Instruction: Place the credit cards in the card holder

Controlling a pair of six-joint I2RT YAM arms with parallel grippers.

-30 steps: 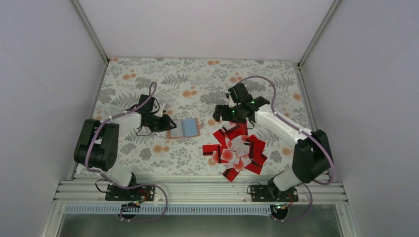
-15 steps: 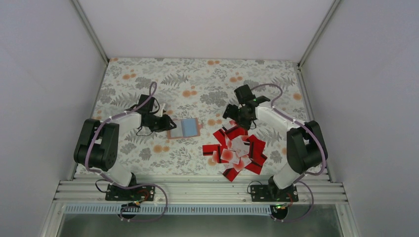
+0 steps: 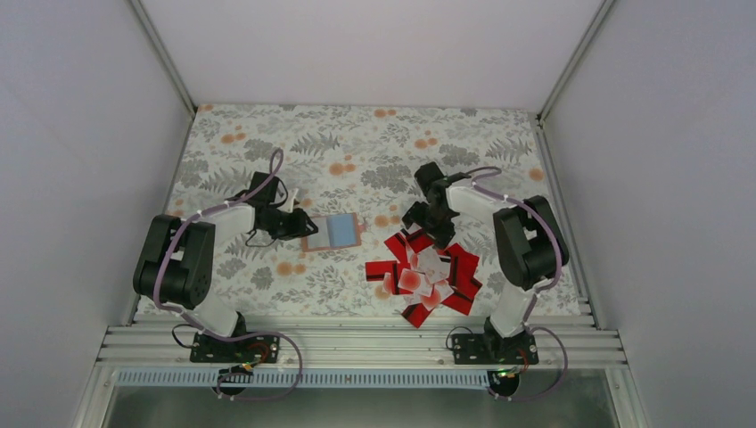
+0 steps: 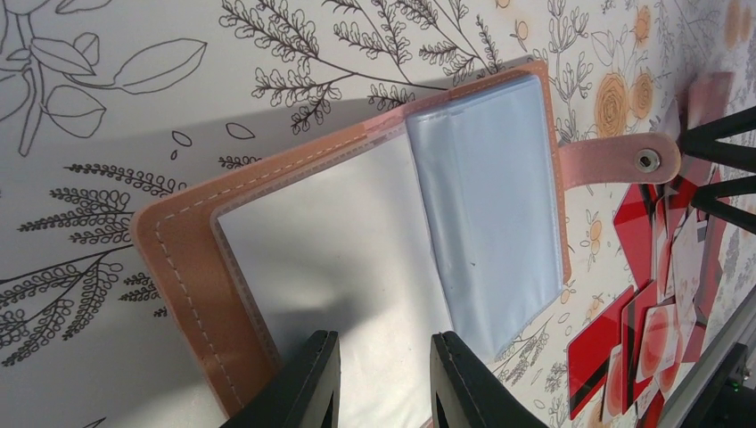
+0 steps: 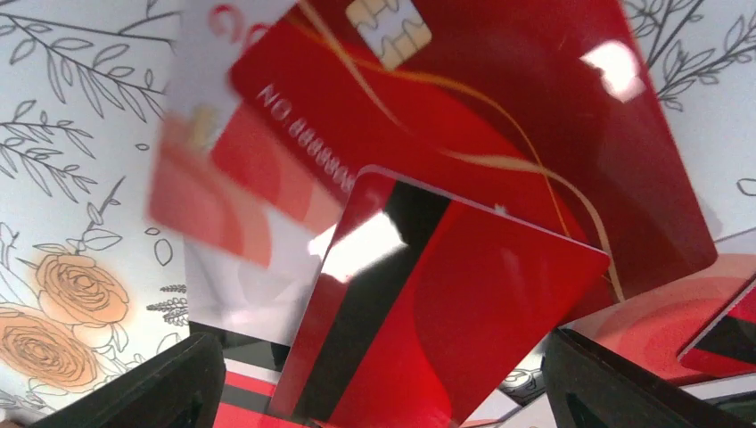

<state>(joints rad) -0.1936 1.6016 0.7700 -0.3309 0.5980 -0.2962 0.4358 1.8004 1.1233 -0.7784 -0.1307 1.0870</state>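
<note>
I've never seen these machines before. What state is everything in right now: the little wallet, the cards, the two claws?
card holder: lying open and flat, snap strap undone, visible clear sleeves empty.
credit cards: loose in an overlapping heap, none in the holder.
left gripper: fingers narrowly parted at the holder's edge; grip unclear.
right gripper: wide open over the heap, holding nothing.

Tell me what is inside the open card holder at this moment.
Inside the card holder only pale, clear plastic sleeves show, and they look empty. The left gripper covers part of its near edge, so what lies there is hidden.
</note>
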